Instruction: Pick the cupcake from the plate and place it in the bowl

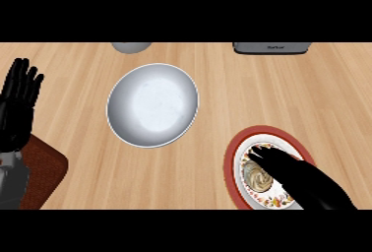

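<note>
Cupcake (257,176) on red-rimmed plate (234,162), right hand (298,174) fingers spread over it, white bowl (152,105), left hand (18,106) flat open

You have a pale grey-white bowl (152,105) on light wood-grain counter (262,93), a red-rimmed plate (244,147) with orange floral border at five o'clock holding a cream-and-brown swirled cupcake (256,175), and black hands (17,101).

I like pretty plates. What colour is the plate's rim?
Red, around a white middle with small orange-brown decorations; the plate shows in the head view.
</note>
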